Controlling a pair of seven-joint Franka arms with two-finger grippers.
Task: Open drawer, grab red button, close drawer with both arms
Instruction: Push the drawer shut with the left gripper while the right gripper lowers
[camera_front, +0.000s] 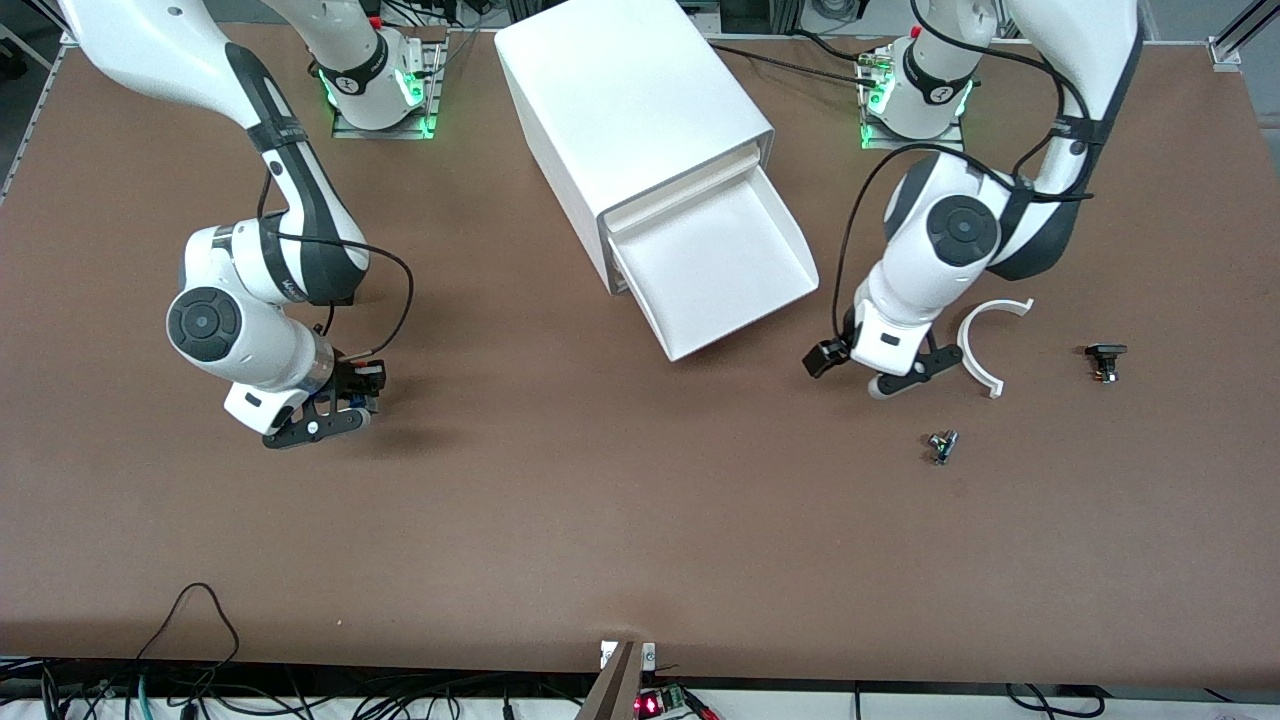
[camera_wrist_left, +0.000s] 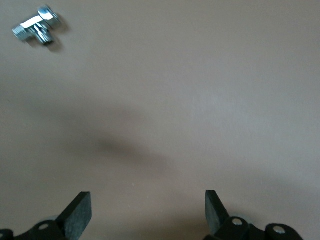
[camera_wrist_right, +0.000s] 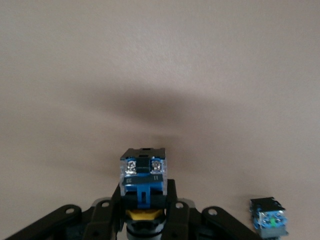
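Right gripper (camera_front: 322, 424) hangs over bare table (camera_front: 560, 520) toward the right arm's end, fingers clamped on the button (camera_wrist_right: 143, 172). The button's long axis runs along the fingers, blue-black terminal end outward; yellow shows at the cap end. Drawer (camera_front: 720, 265) stands pulled out of the white cabinet (camera_front: 620, 110). Left gripper (camera_front: 905, 375) hovers, fingers (camera_wrist_left: 80, 212) apart, beside a white curved bracket (camera_front: 985, 340), near a chrome fitting (camera_front: 942, 445).

White drawer (camera_front: 730, 270) stands open; blue-bodied button (camera_wrist_right: 143, 172), cap unclear, held aloft.
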